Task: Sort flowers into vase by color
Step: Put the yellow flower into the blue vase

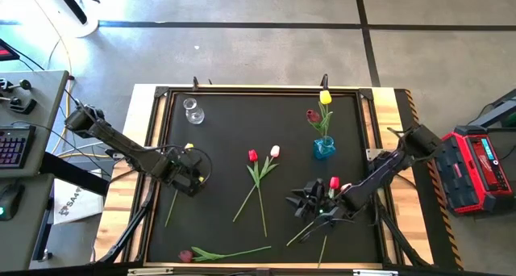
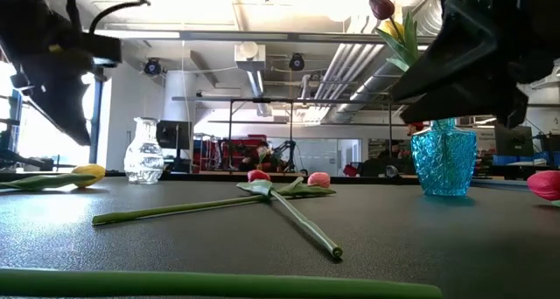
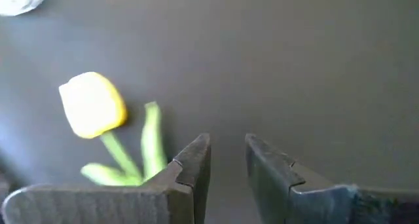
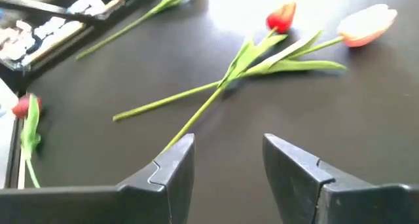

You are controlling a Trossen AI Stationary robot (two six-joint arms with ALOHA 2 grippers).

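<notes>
Several artificial tulips lie flat on the black mat. A yellow one lies beside my left gripper, which hovers open over bare mat next to its stem. A red tulip and a pink tulip lie with stems crossed at the centre. My right gripper is open above the mat, right of that pair. Another red head and a pink head lie by the right arm. A blue vase holds a yellow tulip and a maroon tulip.
A clear glass vase stands near the far left corner of the mat. One dark pink tulip lies along the near edge. Loose stems lie under the right arm. A raised frame borders the mat.
</notes>
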